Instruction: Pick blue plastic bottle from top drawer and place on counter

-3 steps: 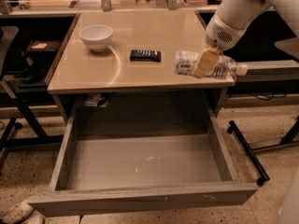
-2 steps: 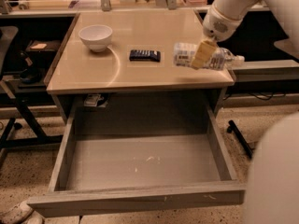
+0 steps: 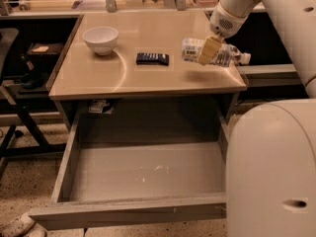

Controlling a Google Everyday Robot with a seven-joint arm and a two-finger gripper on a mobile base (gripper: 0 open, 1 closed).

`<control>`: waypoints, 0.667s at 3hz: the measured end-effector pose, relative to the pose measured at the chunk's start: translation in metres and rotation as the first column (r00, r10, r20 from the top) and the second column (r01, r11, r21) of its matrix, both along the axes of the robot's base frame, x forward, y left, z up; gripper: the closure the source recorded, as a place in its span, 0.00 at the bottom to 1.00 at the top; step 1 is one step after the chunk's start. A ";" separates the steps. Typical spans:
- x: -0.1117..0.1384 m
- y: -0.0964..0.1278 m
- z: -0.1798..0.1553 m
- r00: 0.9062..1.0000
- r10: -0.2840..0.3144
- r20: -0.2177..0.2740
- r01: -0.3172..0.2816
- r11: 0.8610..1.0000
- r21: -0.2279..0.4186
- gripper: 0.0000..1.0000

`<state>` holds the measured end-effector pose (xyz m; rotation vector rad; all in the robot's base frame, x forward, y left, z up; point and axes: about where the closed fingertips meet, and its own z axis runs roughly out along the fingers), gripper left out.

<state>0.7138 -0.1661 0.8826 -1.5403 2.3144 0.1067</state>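
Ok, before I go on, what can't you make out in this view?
- Camera view, tool above the right side of the counter, at the blue plastic bottle: it covers the bottle's middle, so whether the bottle rests on the counter is unclear.
- Camera view, top drawer: right end hidden behind the robot's body.
- Camera view, bottle label: print too small to read.
- Camera view, pale item under the counter: in shadow, unidentifiable.

We see robotics lab or office test space. Clues: white robot arm (image 3: 291, 14) and rounded robot body (image 3: 271, 172) at right. Gripper (image 3: 209, 52) clasps blue plastic bottle (image 3: 191, 48) over right end of glossy beige counter (image 3: 148, 78). Speckled hard floor (image 3: 29, 181). Cluttered shelf (image 3: 54, 4) behind. Black metal-framed furniture (image 3: 29, 127) at left. Plain grey top drawer (image 3: 148, 172) open.
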 end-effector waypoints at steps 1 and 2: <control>0.014 -0.004 -0.011 1.000 -0.025 -0.003 0.025 0.999 0.021 1.00; 0.025 -0.001 -0.024 0.999 -0.037 -0.019 0.038 0.998 0.043 1.00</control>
